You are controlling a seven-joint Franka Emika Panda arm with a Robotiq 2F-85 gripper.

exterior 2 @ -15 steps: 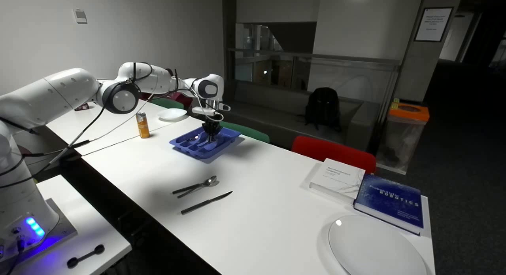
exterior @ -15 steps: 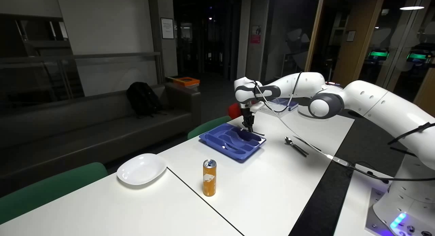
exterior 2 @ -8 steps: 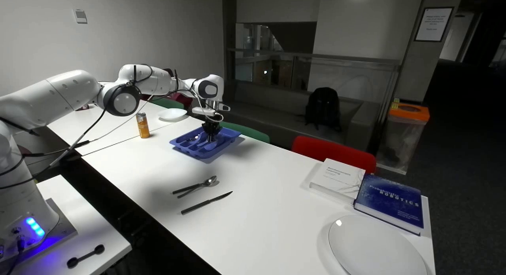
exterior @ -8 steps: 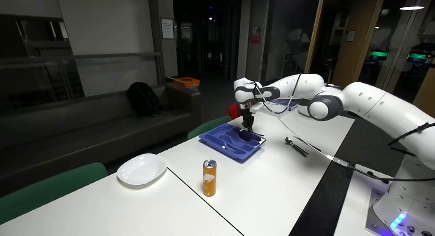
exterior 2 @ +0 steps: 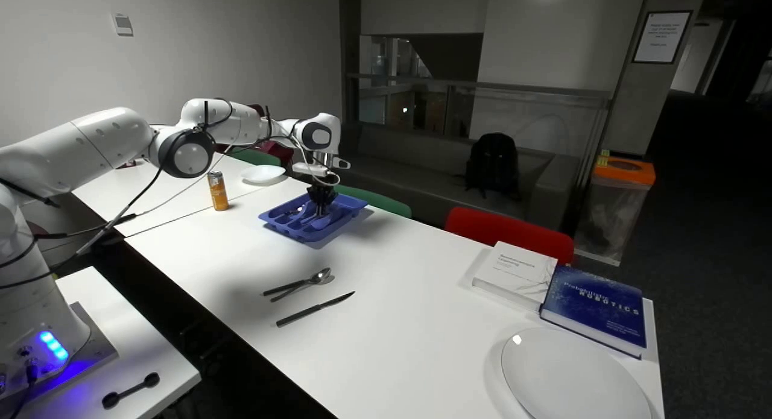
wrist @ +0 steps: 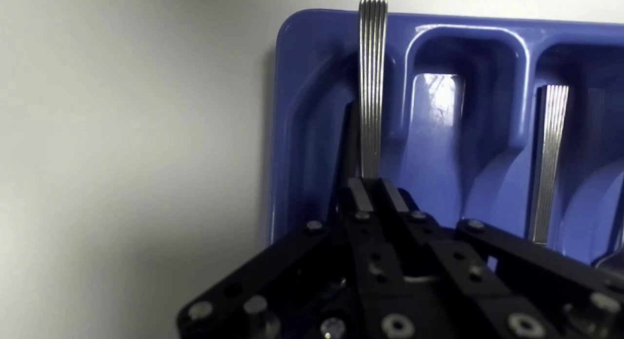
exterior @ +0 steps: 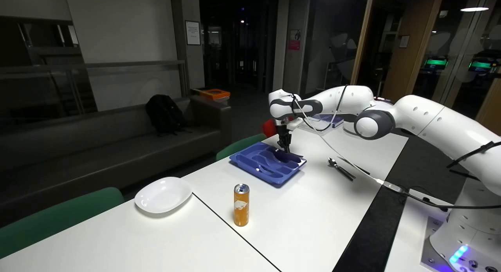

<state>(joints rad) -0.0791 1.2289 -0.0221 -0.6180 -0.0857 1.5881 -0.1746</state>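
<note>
In the wrist view my gripper (wrist: 370,182) is shut on a silver piece of cutlery with a ribbed handle (wrist: 372,75). The handle sticks out past the fingertips and reaches over the rim of a blue cutlery tray (wrist: 312,31); its other end is hidden under the jaws. A long dark shape (wrist: 348,144), utensil or shadow, lies below it in the same outer compartment. Another ribbed handle (wrist: 550,149) rests in a compartment farther right. Both exterior views show the gripper (exterior: 287,150) pointing down into the tray (exterior 2: 289,231).
On the white table lie a spoon (exterior 2: 318,277) and a knife (exterior 2: 316,308) with dark handles. An orange can (exterior: 241,205) stands near a white bowl (exterior: 163,195). Two books (exterior 2: 512,271) and a large white plate (exterior 2: 573,377) are at the far end. Chairs line one edge.
The gripper has shifted very slightly, carrying the ribbed handle with it toward the tray's middle. The arm's elbow has sunk a little. Tray and table items have not moved.
</note>
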